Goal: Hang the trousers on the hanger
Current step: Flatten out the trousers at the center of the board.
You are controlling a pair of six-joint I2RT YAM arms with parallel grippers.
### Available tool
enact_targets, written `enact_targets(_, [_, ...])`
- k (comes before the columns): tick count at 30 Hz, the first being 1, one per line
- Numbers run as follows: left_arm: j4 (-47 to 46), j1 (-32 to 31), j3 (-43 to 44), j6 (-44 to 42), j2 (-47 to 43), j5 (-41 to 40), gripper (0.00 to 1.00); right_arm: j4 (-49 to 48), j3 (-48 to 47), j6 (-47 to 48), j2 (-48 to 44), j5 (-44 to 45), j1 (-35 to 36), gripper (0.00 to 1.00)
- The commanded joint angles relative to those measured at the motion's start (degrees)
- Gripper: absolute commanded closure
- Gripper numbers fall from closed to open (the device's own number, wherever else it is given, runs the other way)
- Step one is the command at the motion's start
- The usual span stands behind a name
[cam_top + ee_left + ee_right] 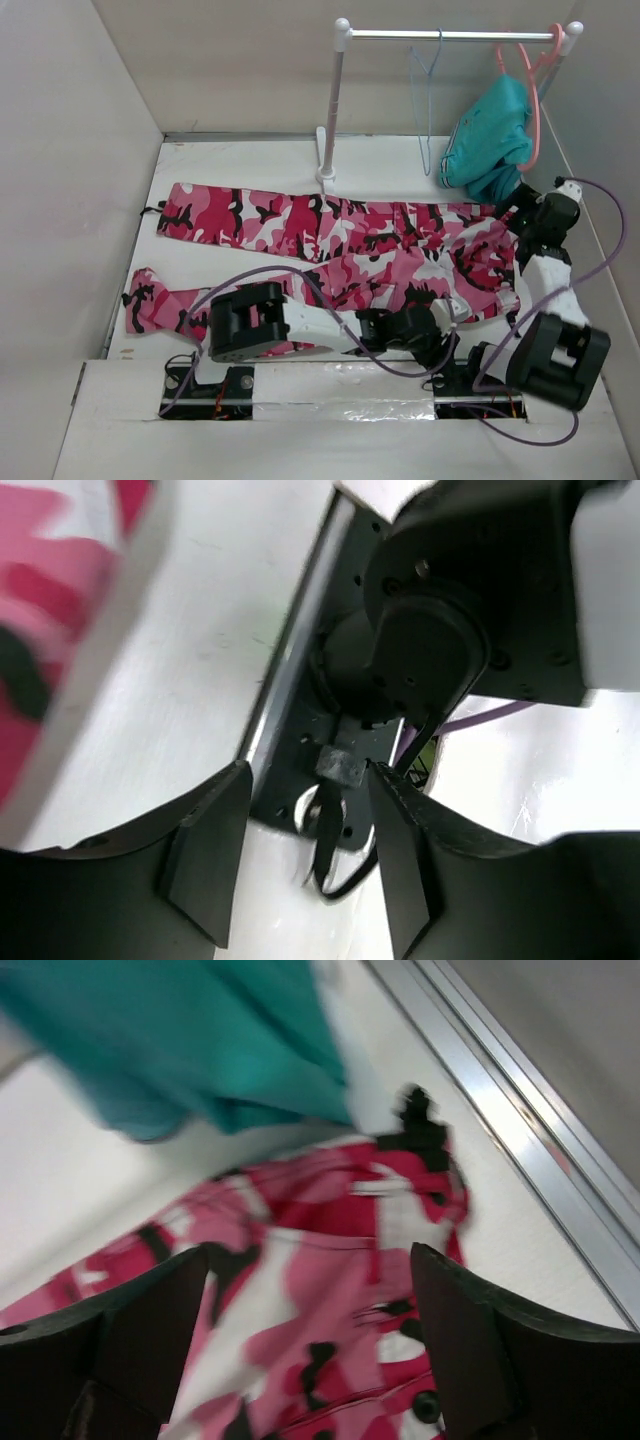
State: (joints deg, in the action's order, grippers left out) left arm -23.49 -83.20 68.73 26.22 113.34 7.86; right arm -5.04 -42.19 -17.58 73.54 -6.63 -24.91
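Observation:
The pink, white and black camouflage trousers (330,245) lie flat across the table, legs to the left, waist to the right. The pale-blue hanger (428,95) hangs on the rail (450,34) at the back. My right gripper (512,205) is open and hovers over the waist end of the trousers (330,1300), below the teal garment (190,1040). My left gripper (440,345) is open and empty near the front edge, facing the right arm's black base (400,670); blurred trousers (40,630) show at the left edge of the left wrist view.
A teal garment (490,135) hangs on a coral-pink hanger (535,90) at the rail's right end. The rack's white post (333,110) stands behind the trousers. Walls enclose the table on the left, back and right. Purple cables (300,285) loop over the arms.

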Motion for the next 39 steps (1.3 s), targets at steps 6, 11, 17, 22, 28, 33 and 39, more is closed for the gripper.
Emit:
enact_targets(6, [-0.01, 12.51, -15.89, 7.34, -28.15, -15.65, 0.53, 7.03, 11.77, 5.63, -30.8, -0.56, 17.77, 0.91])
enact_targets(11, [9.24, 26.75, -26.08, 13.59, -35.1, -19.81, 0.54, 10.4, 19.16, 7.12, -36.45, -6.37, 35.13, 1.0])
enact_targets(17, [10.91, 39.68, -36.56, 17.99, -42.57, -23.68, 0.53, 14.7, 13.83, 5.72, -31.62, 6.53, 60.47, 1.0])
enact_targets(22, [14.88, 40.22, -39.63, 16.77, -48.02, -24.65, 0.51, 19.1, 10.99, 1.25, -27.58, 17.77, 77.25, 0.54])
enact_targets(28, [18.03, 40.22, -41.83, 16.41, -50.41, -24.73, 0.45, 23.49, 11.96, -8.06, -24.32, 29.13, 85.81, 0.23])
enact_targets(33, [21.28, 40.92, -42.63, 17.46, -56.63, -27.62, 0.46, 18.4, 14.86, -10.19, -17.32, 27.02, 86.43, 0.22])
enact_targets(39, [33.05, 45.66, -39.03, 18.87, -70.25, -33.52, 0.5, 25.67, 7.59, -12.47, -16.49, 35.53, 96.95, 0.48])
